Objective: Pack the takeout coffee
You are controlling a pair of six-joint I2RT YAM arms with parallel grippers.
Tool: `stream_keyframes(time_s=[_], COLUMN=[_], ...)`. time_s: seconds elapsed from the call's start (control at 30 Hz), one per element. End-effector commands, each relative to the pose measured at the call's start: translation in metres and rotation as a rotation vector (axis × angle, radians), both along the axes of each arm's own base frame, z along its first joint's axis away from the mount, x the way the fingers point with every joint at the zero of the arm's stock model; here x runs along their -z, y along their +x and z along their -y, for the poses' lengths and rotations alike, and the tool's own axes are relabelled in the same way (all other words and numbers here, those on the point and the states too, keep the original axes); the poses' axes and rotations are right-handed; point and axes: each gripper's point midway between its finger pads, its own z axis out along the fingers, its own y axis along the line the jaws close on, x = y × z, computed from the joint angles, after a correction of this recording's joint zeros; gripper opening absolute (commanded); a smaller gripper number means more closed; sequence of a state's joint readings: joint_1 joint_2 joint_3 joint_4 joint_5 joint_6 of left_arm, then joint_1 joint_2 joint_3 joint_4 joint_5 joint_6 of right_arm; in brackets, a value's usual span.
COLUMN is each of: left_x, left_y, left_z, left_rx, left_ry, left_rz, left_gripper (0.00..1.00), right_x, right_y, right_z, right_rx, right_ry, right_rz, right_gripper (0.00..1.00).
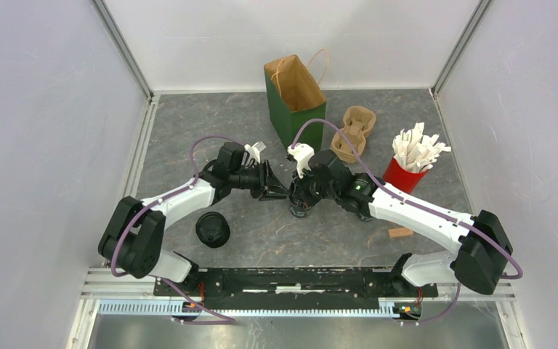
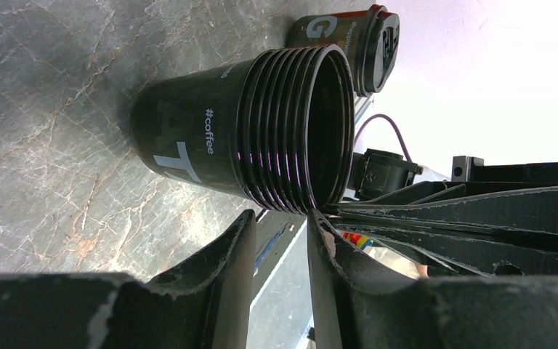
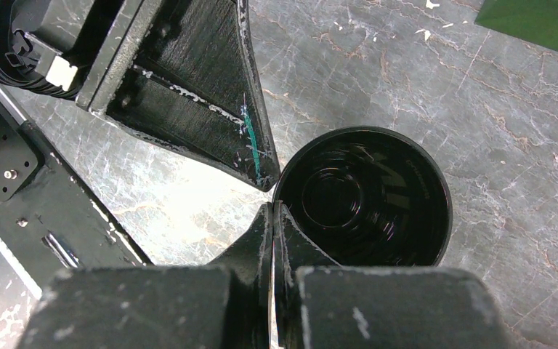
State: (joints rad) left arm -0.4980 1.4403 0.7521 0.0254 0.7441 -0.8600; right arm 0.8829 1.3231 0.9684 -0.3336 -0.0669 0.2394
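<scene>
A stack of nested black cups (image 2: 196, 138) without a lid, printed "#coffee", stands on the table between both arms. The right wrist view looks down into its open mouth (image 3: 363, 196). My right gripper (image 3: 272, 209) is shut on the stack's rim, one finger inside and one outside. My left gripper (image 2: 280, 217) is open beside the same rim, with nothing between its fingers. In the top view both grippers (image 1: 280, 190) (image 1: 299, 198) meet over the stack and hide most of it. A lidded black coffee cup (image 1: 212, 230) stands near the left arm. Another lidded cup (image 2: 360, 45) shows to the right of the stack.
A green paper bag (image 1: 296, 98) stands open at the back centre. To its right lies a tan pulp cup carrier (image 1: 352, 133), then a red cup of white packets (image 1: 410, 163). A small wooden piece (image 1: 399, 233) lies by the right arm.
</scene>
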Motion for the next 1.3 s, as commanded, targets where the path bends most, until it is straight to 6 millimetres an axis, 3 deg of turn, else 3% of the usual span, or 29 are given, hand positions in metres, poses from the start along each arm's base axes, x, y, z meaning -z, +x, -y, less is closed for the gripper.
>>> stream_keyframes(time_s=[0.0, 1.27], left_x=[-0.0013, -0.0067], left_y=[-0.0017, -0.0030], left_z=[0.0029, 0.0034], left_rx=[0.005, -0.002], left_ry=[-0.022, -0.040], left_rz=[-0.010, -0.010], left_gripper=[0.38, 0.37], right_x=[-0.0177, -0.0138], right_y=[0.0036, 0.0022], right_z=[-0.0063, -0.0087], right_rx=[0.004, 0.003], right_ry=[0.056, 0.048], right_rz=[0.042, 0.037], right_gripper=[0.00, 0.00])
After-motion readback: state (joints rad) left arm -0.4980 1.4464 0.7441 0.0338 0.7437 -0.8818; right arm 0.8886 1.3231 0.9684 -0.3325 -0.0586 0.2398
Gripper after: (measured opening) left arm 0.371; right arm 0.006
